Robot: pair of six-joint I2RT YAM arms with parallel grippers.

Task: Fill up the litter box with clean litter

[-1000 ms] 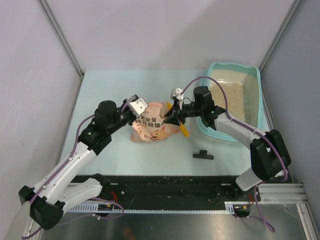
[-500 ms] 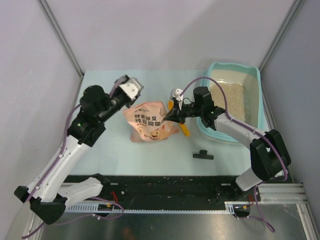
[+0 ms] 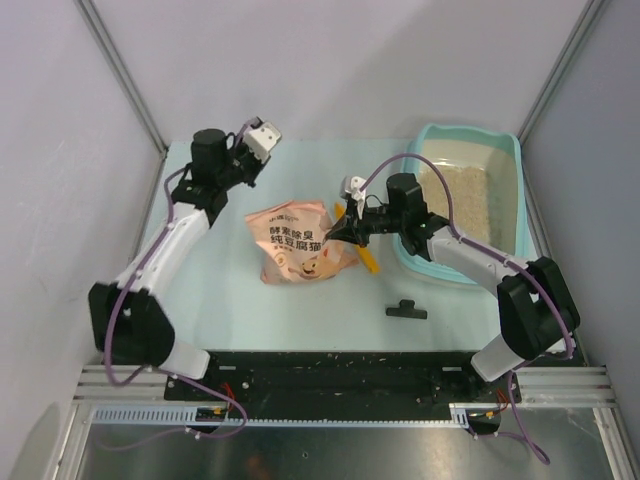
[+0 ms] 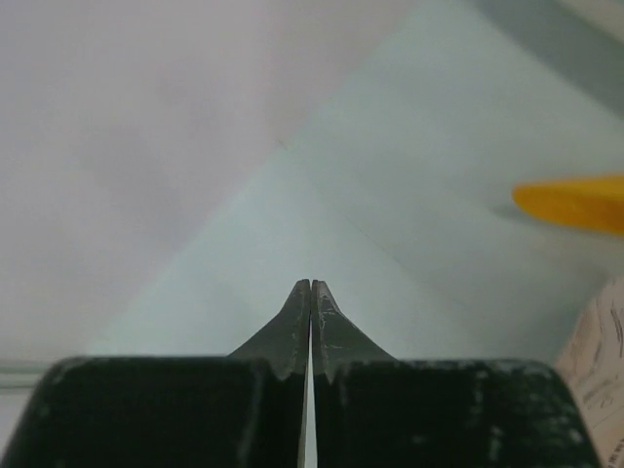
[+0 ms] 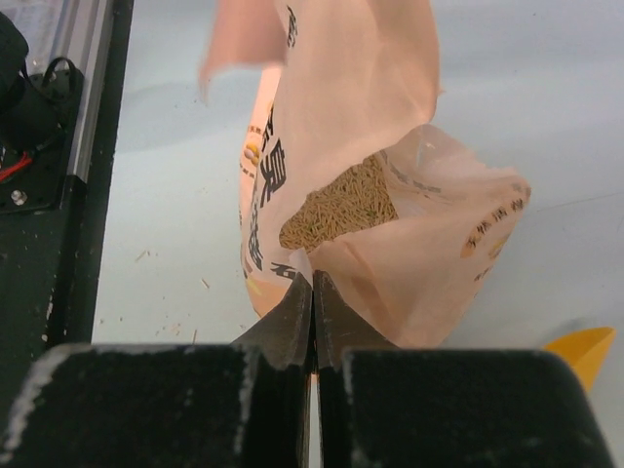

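We find the litter box (image 3: pixel 505 150) at the far right of the table (image 3: pixel 215 285), and a pale bed of clean litter (image 3: pixel 462 195) already covers much of its floor; so we judge a good part of the filling done, though how deep the layer lies we cannot tell from above.

Over to the bag (image 3: pixel 300 240), lying in the middle of the table just left of the box; its mouth gapes toward the wrist camera and there are more granules inside (image 5: pixel 336 210), so we reckon there is pouring left to do.

The right gripper (image 5: pixel 312 283) is clenched on the rim of the bag's mouth, pinching the thin film between its tips; from above we see it (image 3: pixel 335 236) at the bag's right edge, between bag and box.

The left gripper (image 4: pixel 311 288) is clenched too, but on nothing; it hangs (image 3: pixel 262 140) raised just behind the bag, clear of it.

Now the count: one litter box; one bag; one orange scoop (image 3: pixel 367 258) lying between bag and box; one black clip (image 3: pixel 406 311) on the table nearer to us; two arms.
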